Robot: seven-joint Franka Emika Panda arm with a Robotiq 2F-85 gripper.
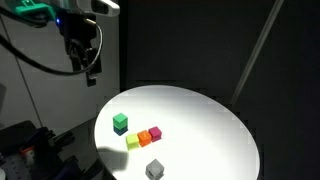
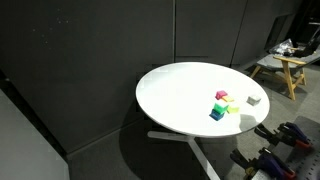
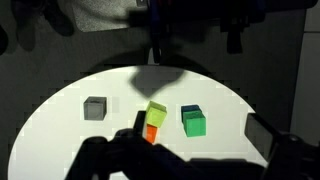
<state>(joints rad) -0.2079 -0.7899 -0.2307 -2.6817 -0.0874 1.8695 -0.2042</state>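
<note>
The white round table (image 1: pixel 215 115) lies well below the gripper (image 1: pixel 90 72) and spreads away from it; the arm hangs high, over the table's edge or just outside it. The gripper's jaws stand wide apart and hold nothing, touching nothing.

Nearest below the gripper is a short stack: a green cube (image 1: pixel 120 119) sitting on a blue cube (image 2: pixel 215 114). The stack's long axis is upright and square to the tabletop.

Just beyond that stack, farther from the gripper, is a row of three cubes lying side by side: a yellow cube (image 1: pixel 133 143), an orange cube (image 1: pixel 144 138) and a pink cube (image 1: pixel 155 132), each touching or nearly touching the next. In an exterior view the row's long axis runs slantwise across the table; in the wrist view it points roughly away from the gripper, with the pink one not clearly seen.

Farthest from the gripper, apart from the rest, stands a gray cube (image 1: pixel 154 169).
</note>
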